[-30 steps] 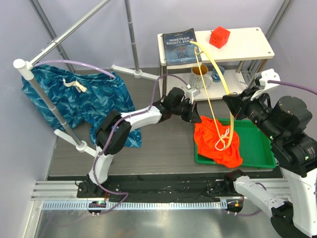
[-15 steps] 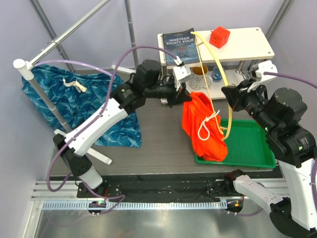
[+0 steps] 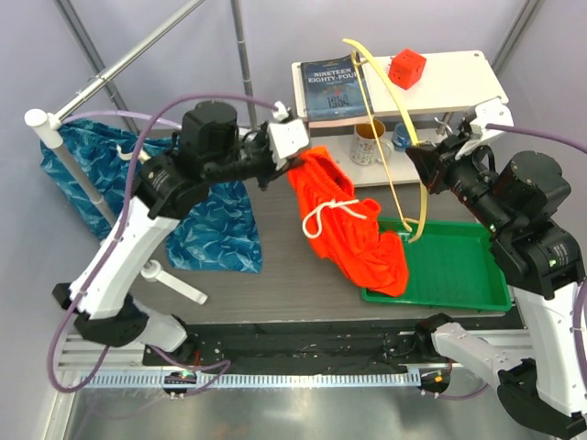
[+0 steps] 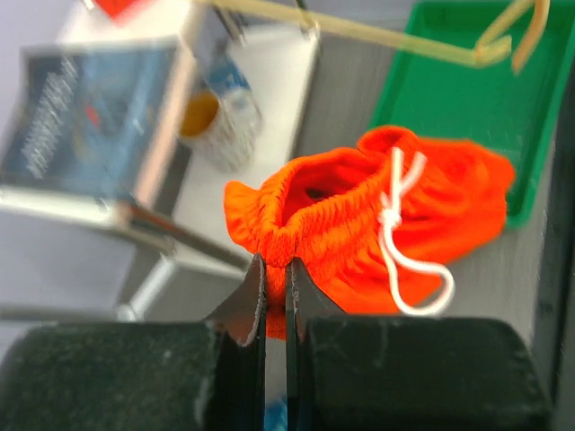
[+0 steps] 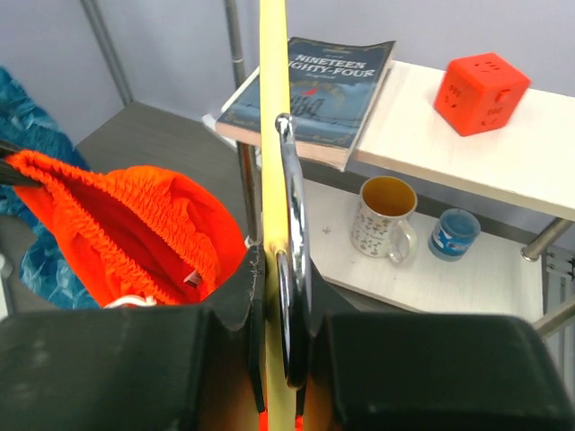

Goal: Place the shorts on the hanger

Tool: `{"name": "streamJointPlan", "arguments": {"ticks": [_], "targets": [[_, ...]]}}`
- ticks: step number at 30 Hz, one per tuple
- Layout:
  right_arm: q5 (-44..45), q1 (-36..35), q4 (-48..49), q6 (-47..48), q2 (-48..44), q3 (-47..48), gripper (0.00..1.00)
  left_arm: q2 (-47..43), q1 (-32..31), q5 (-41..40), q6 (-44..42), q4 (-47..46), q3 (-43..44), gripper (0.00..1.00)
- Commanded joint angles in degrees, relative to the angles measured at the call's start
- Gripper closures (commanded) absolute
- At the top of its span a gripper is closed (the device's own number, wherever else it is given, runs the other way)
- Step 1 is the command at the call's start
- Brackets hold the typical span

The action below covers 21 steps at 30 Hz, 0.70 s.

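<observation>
Since the earlier frame the shorts (image 3: 362,240) have been carried up and away from the green tray (image 3: 463,270) toward the left arm's side. They now hang in the air, with only their lower end trailing over the tray's near corner. The left gripper (image 4: 276,267) is pinched shut on a fold of the gathered waistband, and the white drawstring (image 3: 328,216) dangles below it. The hanger (image 5: 274,63) stands steeply on end just on the tray side of the shorts. Its long axis runs from above the white shelf (image 3: 459,78) behind the tray down to the tray's far-left edge, and the right gripper (image 5: 279,262) is clamped on it at the metal hook. The right wrist view shows the open waist facing the hanger, so the coming move likely turns on that narrow gap — bar end toward waist opening, with the right arm nearer. It is unclear whether the hem touches the tray. The hanger's lower tip is cut off in the right wrist view, and the left wrist view is blurred.
</observation>
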State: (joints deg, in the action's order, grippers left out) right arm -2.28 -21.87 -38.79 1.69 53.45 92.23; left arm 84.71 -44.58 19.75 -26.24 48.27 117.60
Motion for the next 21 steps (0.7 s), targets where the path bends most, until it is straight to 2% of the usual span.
{"name": "streamJointPlan", "arguments": {"ticks": [1, 3, 6, 9, 12, 17, 21], "targets": [[-11.4, 0.2, 3.0, 4.0, -2.3, -2.1, 0.99, -9.5, 2.4, -3.8, -1.1, 2.6, -19.1, 1.0], [-16.7, 0.2, 0.4, 6.1, -2.8, -5.0, 0.99, -15.9, 3.7, -4.0, -1.8, -0.7, -27.7, 1.0], [-28.3, 0.2, -5.9, 11.8, -3.8, -9.2, 0.99, -23.8, 4.4, -2.7, -7.8, -4.9, -46.9, 1.0], [-35.6, 0.2, -11.8, 16.6, -4.7, -13.2, 0.99, -30.6, 4.5, -1.5, -13.5, -9.5, -58.7, 1.0], [-37.7, 0.2, -18.3, 26.1, -5.1, -15.8, 0.99, -33.5, 4.9, 0.0, -15.9, -10.6, -64.8, 1.0], [-39.7, 0.2, -31.8, 41.7, -3.4, -16.1, 0.99, -36.3, 5.7, 3.4, -13.8, -11.6, -67.9, 1.0], [-39.1, 0.2, -38.5, 53.2, -1.7, -15.5, 0.99, -39.2, 6.1, 3.9, -13.5, -11.5, -70.0, 1.0]]}}
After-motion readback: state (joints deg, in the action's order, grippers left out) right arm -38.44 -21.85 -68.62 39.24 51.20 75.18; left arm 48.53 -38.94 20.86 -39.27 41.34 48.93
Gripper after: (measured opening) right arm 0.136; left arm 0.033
